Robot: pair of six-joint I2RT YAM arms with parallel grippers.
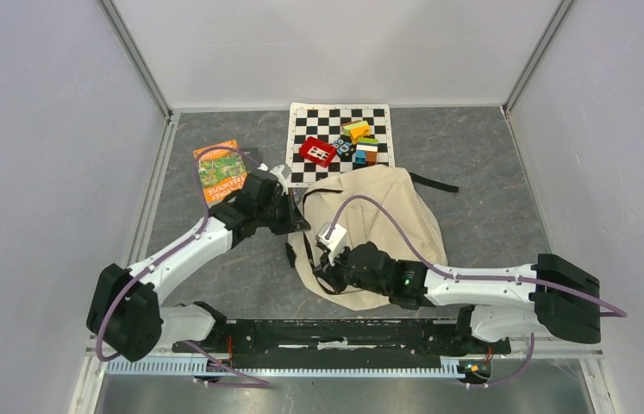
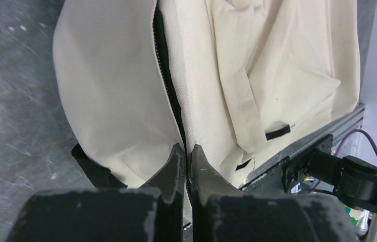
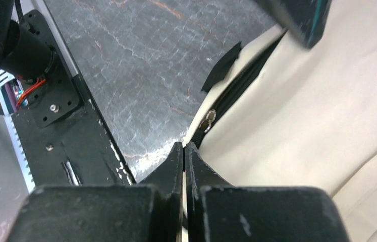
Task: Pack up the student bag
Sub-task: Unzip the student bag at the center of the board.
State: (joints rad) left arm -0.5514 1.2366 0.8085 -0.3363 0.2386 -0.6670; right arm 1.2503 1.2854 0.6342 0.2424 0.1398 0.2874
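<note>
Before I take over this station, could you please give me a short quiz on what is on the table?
1. True or false: the orange book lies outside the backpack.
2. The toy blocks sit: A on the checkered mat; B in the backpack; C on the book.
3. What do the left gripper and right gripper pinch?
Key: 1 true; 2 A; 3 the backpack's edge.

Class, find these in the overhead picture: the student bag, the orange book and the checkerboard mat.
student bag (image 1: 383, 183), top view, on its upper cream fabric.
orange book (image 1: 219, 177), top view, middle of its cover.
checkerboard mat (image 1: 309, 121), top view, bare far-left squares.
</note>
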